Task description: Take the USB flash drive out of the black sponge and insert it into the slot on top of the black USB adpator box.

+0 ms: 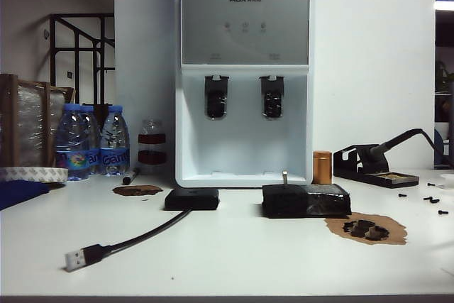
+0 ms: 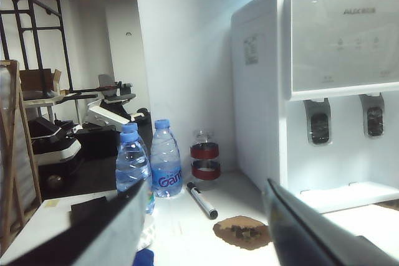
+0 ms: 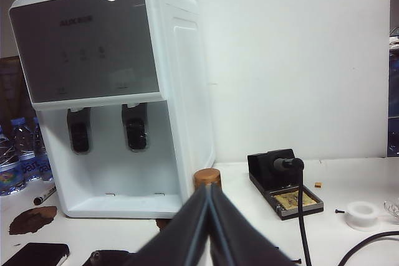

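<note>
On the white table (image 1: 234, 253), left gripper (image 2: 206, 228) spread, right gripper (image 3: 209, 228) closed.

You can't make out the slot on the black USB adpator box (image 1: 191, 199); the water dispenser's (image 1: 243, 79) bottle is probably cropped above it.

Black sponge (image 1: 306, 201) (clear-taped, shiny) and black USB adpator box (image 1: 192, 199) are lying on white table (image 1: 227, 260); left gripper (image 2: 202, 228) and right gripper (image 3: 209, 228) are showing black.

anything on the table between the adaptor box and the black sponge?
Nothing: the exterior view shows bare white table between the black USB adpator box and the black sponge.
</note>
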Tool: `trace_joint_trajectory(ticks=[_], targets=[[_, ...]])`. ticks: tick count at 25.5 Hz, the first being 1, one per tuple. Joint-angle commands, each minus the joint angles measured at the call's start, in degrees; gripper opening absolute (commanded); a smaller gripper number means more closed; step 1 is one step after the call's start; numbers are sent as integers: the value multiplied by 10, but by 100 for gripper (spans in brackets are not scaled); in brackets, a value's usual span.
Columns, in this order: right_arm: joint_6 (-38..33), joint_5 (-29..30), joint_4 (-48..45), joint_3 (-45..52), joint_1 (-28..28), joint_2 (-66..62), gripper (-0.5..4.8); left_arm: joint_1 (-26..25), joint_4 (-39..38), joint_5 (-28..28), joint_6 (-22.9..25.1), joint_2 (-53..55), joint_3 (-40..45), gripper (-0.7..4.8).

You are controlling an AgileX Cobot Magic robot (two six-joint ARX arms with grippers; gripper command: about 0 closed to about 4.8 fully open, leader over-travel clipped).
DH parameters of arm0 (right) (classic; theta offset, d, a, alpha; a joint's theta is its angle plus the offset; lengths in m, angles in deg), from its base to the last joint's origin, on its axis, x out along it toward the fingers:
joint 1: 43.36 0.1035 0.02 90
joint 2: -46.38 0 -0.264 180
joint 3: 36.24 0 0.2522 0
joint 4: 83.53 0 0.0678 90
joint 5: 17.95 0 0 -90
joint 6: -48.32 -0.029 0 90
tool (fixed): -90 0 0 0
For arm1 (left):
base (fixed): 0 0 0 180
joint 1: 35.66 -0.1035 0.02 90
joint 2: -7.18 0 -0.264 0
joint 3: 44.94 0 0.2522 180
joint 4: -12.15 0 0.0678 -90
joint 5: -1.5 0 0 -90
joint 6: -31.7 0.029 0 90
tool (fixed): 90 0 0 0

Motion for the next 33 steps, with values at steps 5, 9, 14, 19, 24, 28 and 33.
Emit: trace_joint_trajectory(ticks=[5,9,14,19,24,28,33], targets=[[-3,1,-11,2,1,0,3,0,35,-2,2,-1,0,295],[-3,1,-7,2,1,0,3,0,74,2,2,-1,0,175],[-33,8,-45,-11,1,-7,3,0,33,31,2,-1,0,-5],[19,21,-118,-157,2,-135,3,0,-123,38,2,-1,0,-5],[15,391,-308,-323,12,-364,67,0,-147,50,2,-1,0,-5],[-59,488,-345,-377,61,-439,67,0,-146,106,2,-1,0,-5],[-209,446,-363,-405,105,-518,57,0,-147,174,2,-1,0,-5]])
